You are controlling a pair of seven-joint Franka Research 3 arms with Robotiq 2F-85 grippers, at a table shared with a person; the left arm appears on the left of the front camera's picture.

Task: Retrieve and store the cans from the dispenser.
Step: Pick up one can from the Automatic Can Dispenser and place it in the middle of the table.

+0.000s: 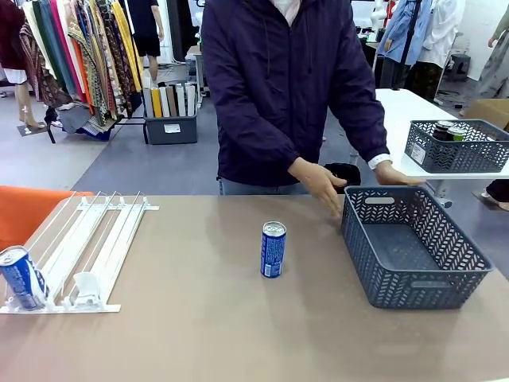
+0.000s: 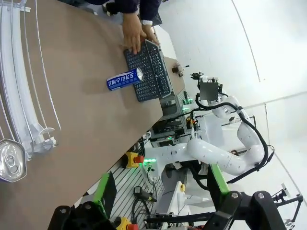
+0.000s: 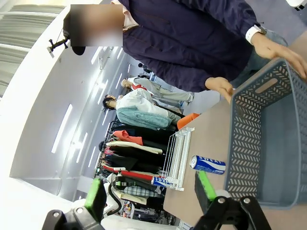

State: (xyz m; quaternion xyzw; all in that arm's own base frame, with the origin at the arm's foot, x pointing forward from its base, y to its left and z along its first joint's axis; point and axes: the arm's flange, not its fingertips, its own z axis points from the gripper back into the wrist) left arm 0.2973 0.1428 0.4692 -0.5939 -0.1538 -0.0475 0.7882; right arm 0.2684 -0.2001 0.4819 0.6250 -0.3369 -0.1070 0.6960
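Front view: blue aluminium drink can (image 1: 273, 250) stands upright, unobstructed; left gripper (image 2: 160, 189) and right gripper (image 3: 148, 190) gape empty, well clear of it.

A: Left gripper (image 2: 160, 194) — pose?
B: Jaws spread wide, green pads (image 2: 101, 189) well apart on black fingers.
A: Right gripper (image 3: 148, 191)?
B: Likewise spread wide — its white arm (image 2: 216, 155) bent at the elbow.

Blue can (image 1: 273, 249) upright mid-table, between white dispenser (image 1: 114, 253) and grey basket (image 1: 421, 288).
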